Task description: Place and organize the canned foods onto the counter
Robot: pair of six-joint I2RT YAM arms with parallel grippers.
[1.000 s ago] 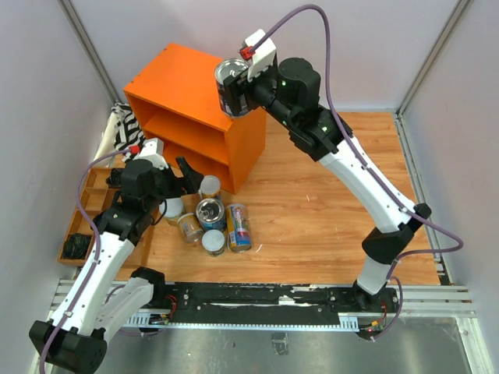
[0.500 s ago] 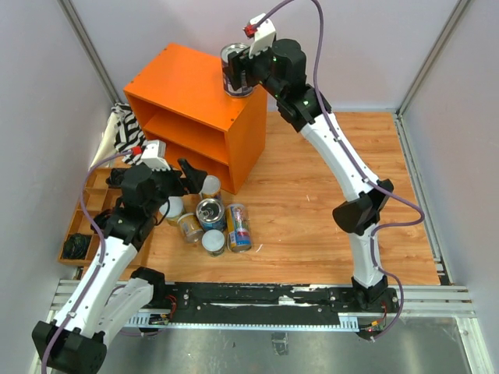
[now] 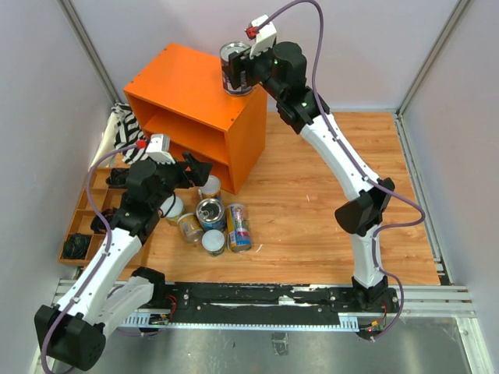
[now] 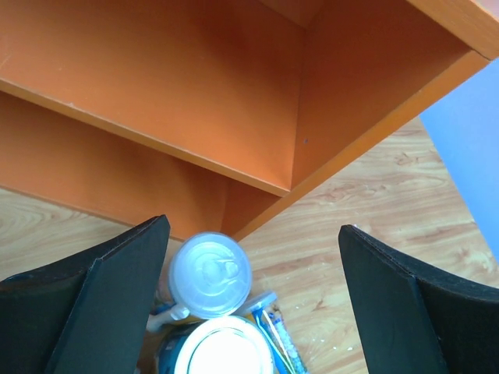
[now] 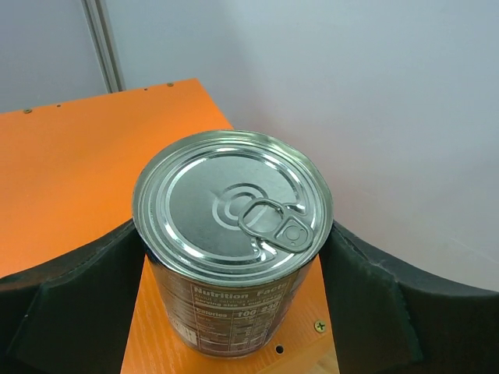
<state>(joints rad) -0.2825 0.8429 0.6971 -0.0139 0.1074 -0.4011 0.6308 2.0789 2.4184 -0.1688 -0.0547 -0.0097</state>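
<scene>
My right gripper is shut on a wide blue-labelled can with a silver pull-tab top. The can stands upright at the far right corner of the orange counter top; its black fingers press both sides. My left gripper hangs open, holding nothing, over the cans on the wooden floor in front of the counter's shelf. A white-lidded small can lies between its fingers, beside another wide can and a lying slim can. More small cans sit close around.
A low brown compartmented tray lies at the left with a black object in it. A zebra-striped cloth lies behind it beside the counter. Walls close in on the left, back and right.
The right arm has carried the wide can down and back over the counter's top right corner. The left gripper has shifted slightly up toward the counter, still open.
</scene>
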